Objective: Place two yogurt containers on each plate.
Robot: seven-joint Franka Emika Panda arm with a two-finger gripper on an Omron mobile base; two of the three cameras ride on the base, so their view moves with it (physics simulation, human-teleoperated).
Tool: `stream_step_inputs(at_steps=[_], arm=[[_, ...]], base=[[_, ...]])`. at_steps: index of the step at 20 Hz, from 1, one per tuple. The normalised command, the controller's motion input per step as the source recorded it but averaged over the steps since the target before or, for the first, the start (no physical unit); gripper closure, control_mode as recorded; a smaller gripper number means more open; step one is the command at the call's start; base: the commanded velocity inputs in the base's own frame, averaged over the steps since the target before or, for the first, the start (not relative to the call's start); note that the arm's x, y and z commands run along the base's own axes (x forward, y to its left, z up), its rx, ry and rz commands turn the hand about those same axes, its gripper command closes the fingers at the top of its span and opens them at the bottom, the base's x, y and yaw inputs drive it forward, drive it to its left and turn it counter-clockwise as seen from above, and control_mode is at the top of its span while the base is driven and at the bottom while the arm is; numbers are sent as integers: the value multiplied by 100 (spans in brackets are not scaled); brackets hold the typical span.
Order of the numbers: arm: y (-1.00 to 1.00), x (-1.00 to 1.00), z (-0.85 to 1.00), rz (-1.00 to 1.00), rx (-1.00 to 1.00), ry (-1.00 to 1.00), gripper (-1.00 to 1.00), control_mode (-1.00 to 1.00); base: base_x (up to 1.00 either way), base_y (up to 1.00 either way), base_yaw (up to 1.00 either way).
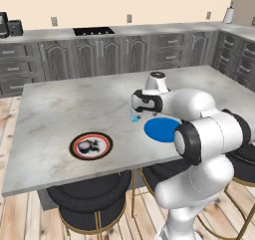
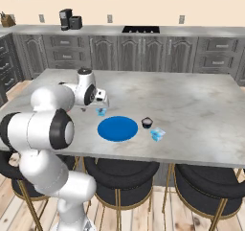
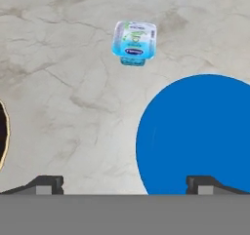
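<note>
The fingers (image 3: 125, 185) are standing wide apart and empty, hovering over the desk (image 1: 60, 104) beside the blue plate (image 3: 200, 136). The step in hand is reaching for the pale blue yogurt tub (image 3: 134, 42) just beyond the plate, toward the desk's middle. Next: lowering squarely over it before closing.

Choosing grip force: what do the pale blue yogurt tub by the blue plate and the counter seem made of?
Pale blue yogurt tub: probably thin glossy plastic with a printed lid. Counter: looks like polished marble, grey veining. Blue plate: plain, smooth; material unclear.
</note>
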Motion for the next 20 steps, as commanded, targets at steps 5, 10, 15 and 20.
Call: stream_step_inputs(at_steps=[5,10,15,20], arm=[[-5,36,-2,3,0,0,-100,-100],[0,30,-1,0,0,0,-100,-100],[0,17,-8,0,0,-1,-100,-100],[1,17,-18,0,0,-1,-100,-100]], base=[[0,0,0],[0,0,0],[0,0,0],[0,0,0]])
